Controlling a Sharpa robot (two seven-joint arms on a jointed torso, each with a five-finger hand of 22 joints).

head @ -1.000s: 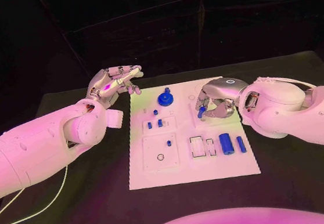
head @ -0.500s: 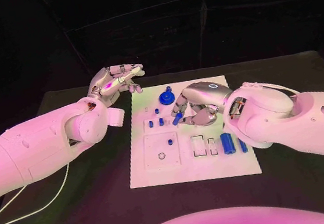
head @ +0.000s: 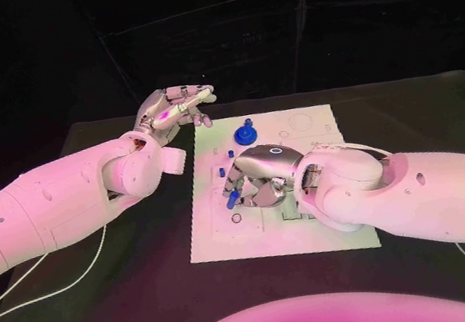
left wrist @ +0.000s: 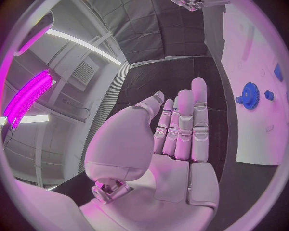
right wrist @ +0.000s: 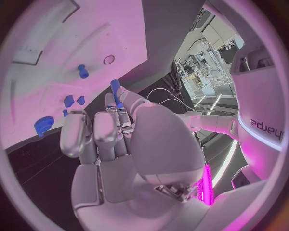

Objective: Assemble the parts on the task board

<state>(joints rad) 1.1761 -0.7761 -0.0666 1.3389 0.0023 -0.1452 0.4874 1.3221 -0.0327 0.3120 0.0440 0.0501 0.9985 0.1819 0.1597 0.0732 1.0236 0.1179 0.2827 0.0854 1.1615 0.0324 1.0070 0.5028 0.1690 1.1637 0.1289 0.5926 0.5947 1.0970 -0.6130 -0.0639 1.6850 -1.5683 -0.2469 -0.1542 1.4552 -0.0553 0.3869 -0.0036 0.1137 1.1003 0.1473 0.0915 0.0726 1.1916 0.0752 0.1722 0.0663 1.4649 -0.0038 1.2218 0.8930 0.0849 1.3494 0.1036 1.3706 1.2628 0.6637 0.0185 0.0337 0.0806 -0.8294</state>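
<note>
The right robot hand (head: 258, 180) hangs over the middle of the task board (head: 312, 126), its fingers pinched on a small blue peg (right wrist: 115, 92) whose free end points toward the board. The right wrist view shows a small round hole (right wrist: 109, 59) in the board not far ahead of the peg's tip, with another blue peg (right wrist: 82, 72) standing between the hole and the hand; whether that hole is the target is a judgement, not a certainty.

To seat the peg well, the right robot hand should square the peg to the board before lowering, line its tip up over the hole, and press gently without loosening the pinch until it sits. It should also steer clear of the standing peg nearby.

The left robot hand (head: 171, 108) hovers beyond the board's far left corner, over the bench (head: 137, 313), fingers apart and holding nothing. A blue gear (head: 247, 134) stands near the board's far edge.
</note>
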